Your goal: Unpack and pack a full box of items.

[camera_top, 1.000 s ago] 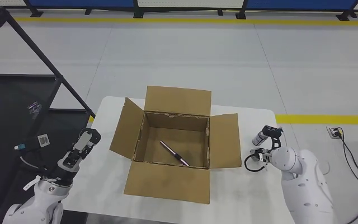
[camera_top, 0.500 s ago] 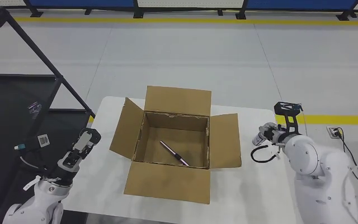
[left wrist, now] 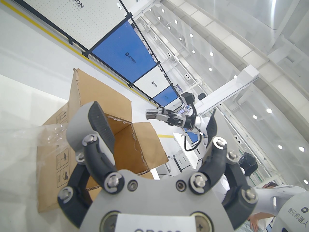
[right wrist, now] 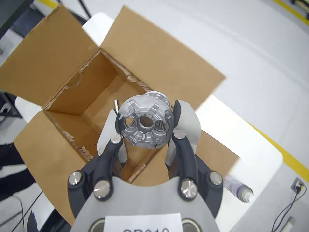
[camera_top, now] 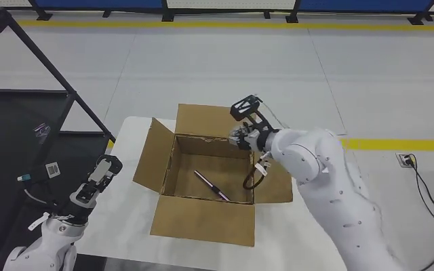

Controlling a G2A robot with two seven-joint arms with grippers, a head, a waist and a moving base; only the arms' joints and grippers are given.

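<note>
Pinching a round metal wheel (right wrist: 144,124) in the right gripper (camera_top: 242,139), fingers pressed against its two sides, one notched face turned toward the wrist camera, a hole through the hub. Holding it in the air above the back right corner of the open cardboard box (camera_top: 203,220), clear of the walls and the floor. Standing on the white table (camera_top: 129,210), all four flaps of the box folded outward. Lying on the bottom of the box, a thin dark rod (camera_top: 211,185), slanted from the middle toward the front right corner and apart from the walls. Standing upright on the table beyond the right flap, in the right wrist view, a small pale bottle (right wrist: 237,189) with a white cap, near the flap; touching it or not, cannot tell. Raised in the air at the table's left edge, well apart from the box, the left gripper (camera_top: 108,164), tilted upward and toward the box, its fingers (left wrist: 99,124) spread wide with nothing between them. Showing past those fingers in the left wrist view, the box's near side and flaps and, farther off, the right gripper with the metal wheel above the box.
</note>
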